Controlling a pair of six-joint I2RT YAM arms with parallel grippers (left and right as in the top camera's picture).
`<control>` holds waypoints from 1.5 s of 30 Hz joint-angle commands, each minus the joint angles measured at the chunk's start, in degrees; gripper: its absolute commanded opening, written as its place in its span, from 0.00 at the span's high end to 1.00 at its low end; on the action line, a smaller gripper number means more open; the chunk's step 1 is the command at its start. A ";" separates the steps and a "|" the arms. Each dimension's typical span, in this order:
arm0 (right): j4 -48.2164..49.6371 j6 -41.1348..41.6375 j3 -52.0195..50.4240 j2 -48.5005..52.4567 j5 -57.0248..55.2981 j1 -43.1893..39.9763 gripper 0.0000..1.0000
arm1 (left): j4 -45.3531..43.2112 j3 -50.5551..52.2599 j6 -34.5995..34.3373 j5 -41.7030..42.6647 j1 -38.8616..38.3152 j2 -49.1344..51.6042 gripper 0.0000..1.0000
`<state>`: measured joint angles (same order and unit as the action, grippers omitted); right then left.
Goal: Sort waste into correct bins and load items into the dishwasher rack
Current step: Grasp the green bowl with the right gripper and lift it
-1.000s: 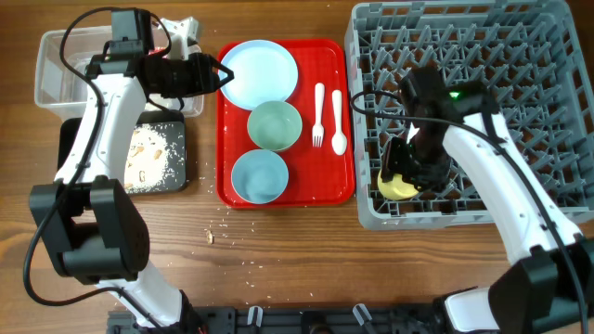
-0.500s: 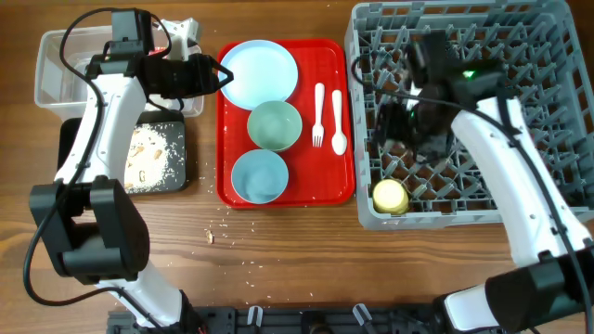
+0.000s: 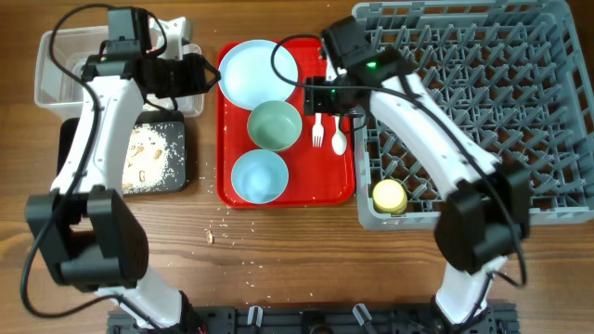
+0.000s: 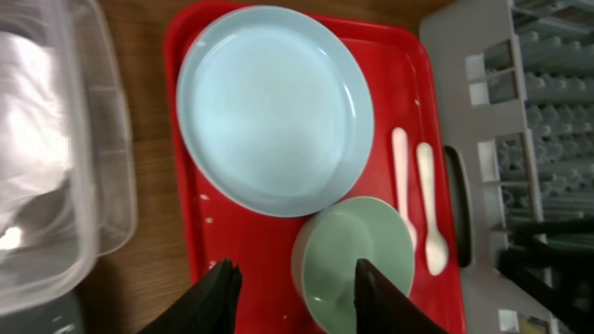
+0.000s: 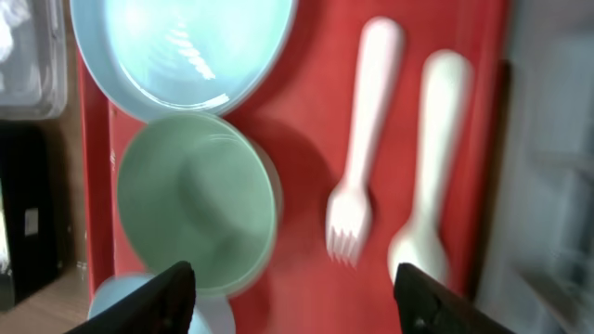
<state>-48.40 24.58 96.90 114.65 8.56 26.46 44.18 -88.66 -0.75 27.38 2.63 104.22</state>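
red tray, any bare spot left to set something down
Bare: the near right corner of the red tray, bordered by the blue bowl, the fork and spoon tips and the rim; also a thin strip along the left rim beside the mint bowl. Crowded: the far end under the plate, and the cutlery lane where the right gripper hovers open.

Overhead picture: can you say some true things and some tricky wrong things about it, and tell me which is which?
The yellow cup sits inside the grey rack. True.
The fork and spoon lie side by side on the red tray. True.
The right hand holds the spoon. False: it hovers open above them, holding nothing.
The green bowl is upside down. False: it stands open side up.
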 commanded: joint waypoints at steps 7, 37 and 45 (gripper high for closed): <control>6.03 -2.38 0.52 10.38 5.27 1.42 0.46 | 0.24 -0.83 0.31 -7.28 -0.22 -4.68 0.54; 6.36 -1.99 9.27 -6.23 -49.59 -8.94 0.96 | 0.26 -0.83 0.31 -9.05 -0.22 -4.68 0.00; 25.73 -27.36 9.14 3.34 -67.14 -8.92 0.96 | 0.26 -0.83 0.31 -9.05 -0.22 -4.68 0.00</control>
<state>-26.02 10.04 106.48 113.01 -45.41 17.10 44.56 -88.71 -0.73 18.68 2.63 100.16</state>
